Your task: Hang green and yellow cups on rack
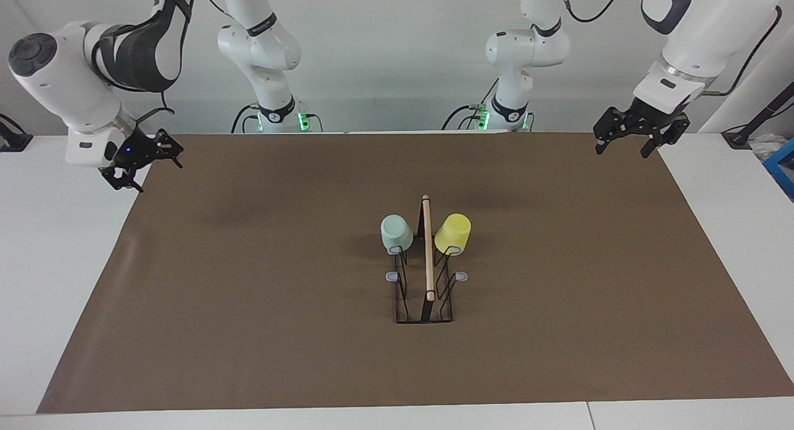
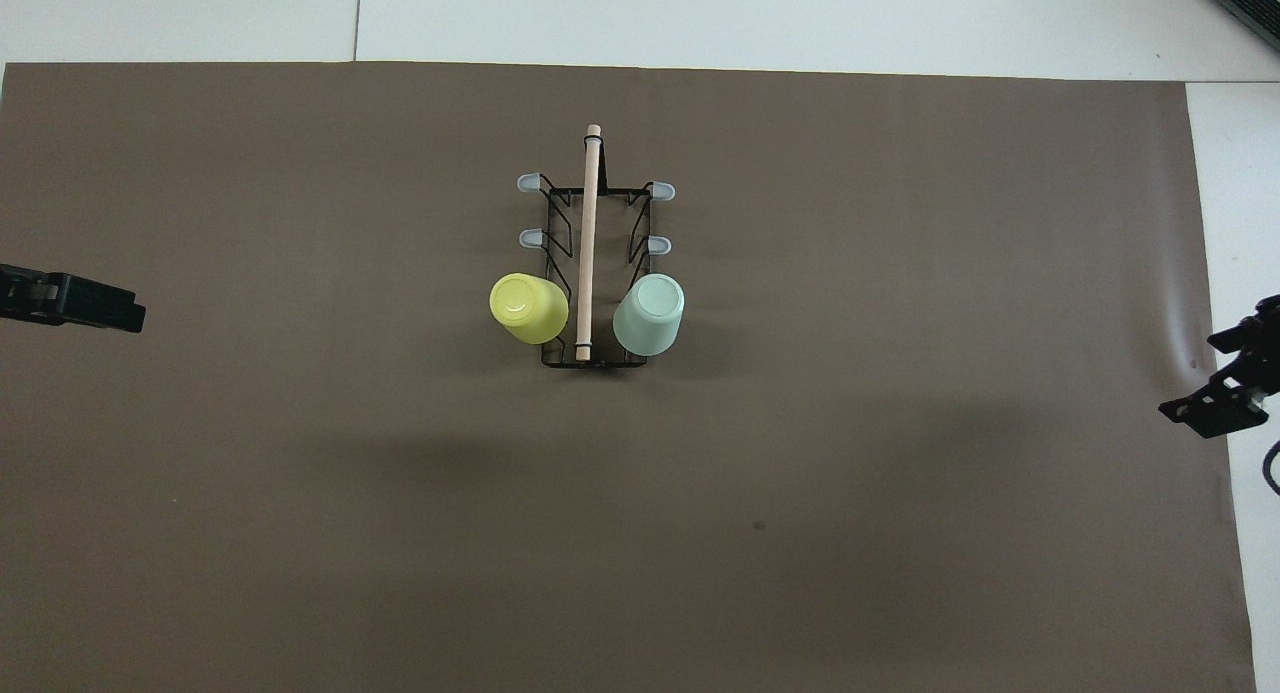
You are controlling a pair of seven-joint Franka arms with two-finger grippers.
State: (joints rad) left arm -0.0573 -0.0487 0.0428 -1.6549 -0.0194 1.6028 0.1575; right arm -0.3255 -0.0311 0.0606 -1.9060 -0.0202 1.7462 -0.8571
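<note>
The rack [image 1: 428,256] [image 2: 587,233], black wire with a wooden rod on top, stands mid-mat. The mint green cup [image 1: 396,232] [image 2: 649,315] and the yellow cup [image 1: 453,233] [image 2: 528,308] hang mouth-down on its two pegs nearest the robots, one on each side of the rod. My left gripper [image 1: 622,149] [image 2: 120,313] hangs open and empty over the mat's side edge at the left arm's end. Over the mat's edge at the right arm's end, my right gripper [image 1: 152,169] [image 2: 1190,375] is also open and empty. Both are well away from the rack.
A brown mat [image 1: 248,293] covers most of the white table [image 1: 56,262]. Several grey-tipped pegs [image 2: 528,183] of the rack carry nothing. A blue box [image 1: 783,163] sits at the table's edge at the left arm's end.
</note>
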